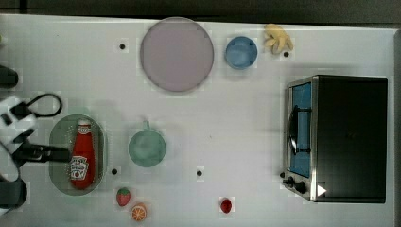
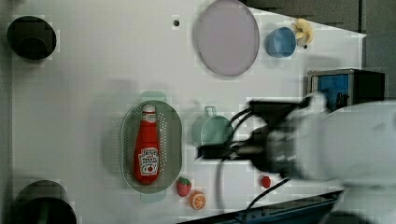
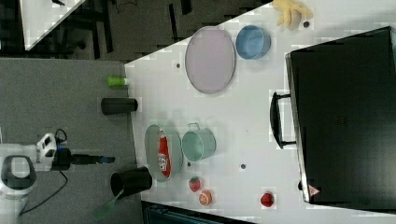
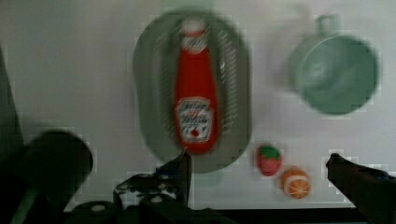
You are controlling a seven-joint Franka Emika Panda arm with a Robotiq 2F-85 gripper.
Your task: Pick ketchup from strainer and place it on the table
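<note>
Ketchup (image 1: 82,156) lying flat in strainer (image 1: 57,142) on bench (image 1: 236,118), long axis running cap-far to base-near in the top view. Tool (image 4: 259,168) released, empty, apart from bottle, toward its base end.

Ketchup (image 1: 82,155) lies in strainer (image 1: 58,177) near the desk (image 1: 236,118) edge at the top view's left; cup (image 1: 147,148) just beside strainer.
</note>
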